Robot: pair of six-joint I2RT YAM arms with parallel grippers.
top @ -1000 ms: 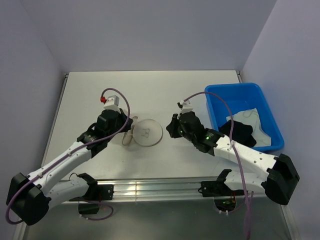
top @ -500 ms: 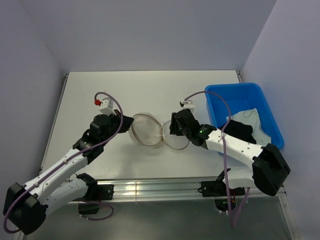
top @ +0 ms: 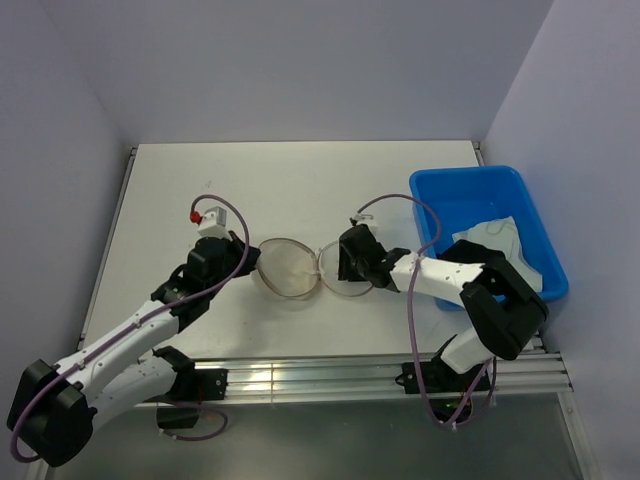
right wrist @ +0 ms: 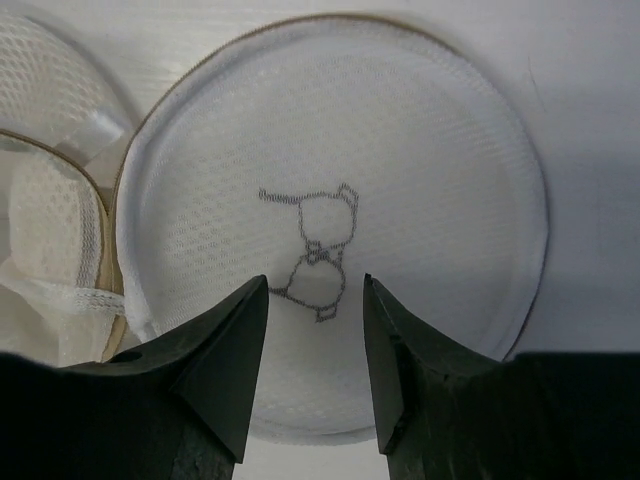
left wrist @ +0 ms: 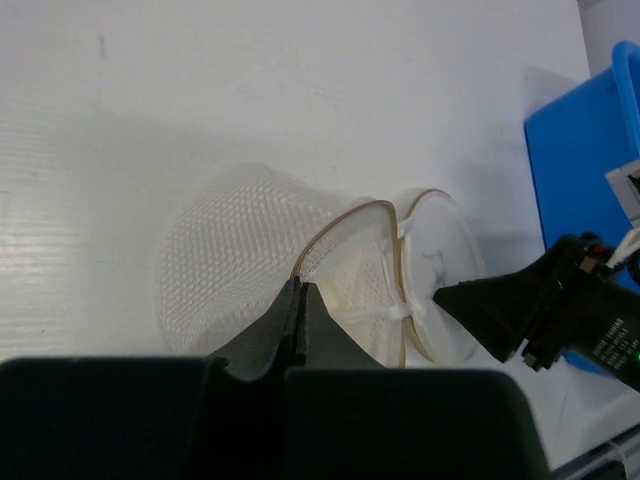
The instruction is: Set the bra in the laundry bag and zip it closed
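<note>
The laundry bag [top: 285, 270] lies open at mid-table, a cream mesh pouch with a tan zip rim. Its round lid [top: 352, 283] is folded out flat to the right. My left gripper [top: 258, 263] is shut on the bag's zip rim, which shows in the left wrist view [left wrist: 297, 285] at the near edge of the mouth. My right gripper [top: 345, 265] is open just above the lid [right wrist: 330, 150], its jaws either side of the dark stitched mark [right wrist: 315, 250]. White fabric [top: 497, 243] lies in the blue bin; I cannot tell whether it is the bra.
The blue plastic bin [top: 450, 190] stands at the table's right edge, behind my right arm. The right arm's cable [top: 415, 205] loops over the bin's left wall. Grey walls close the table at the back and both sides.
The bag was already open; its lid was already out to the right and lies flat. My right gripper moved left and down over the lid. My left gripper stayed at the bag's left rim.
</note>
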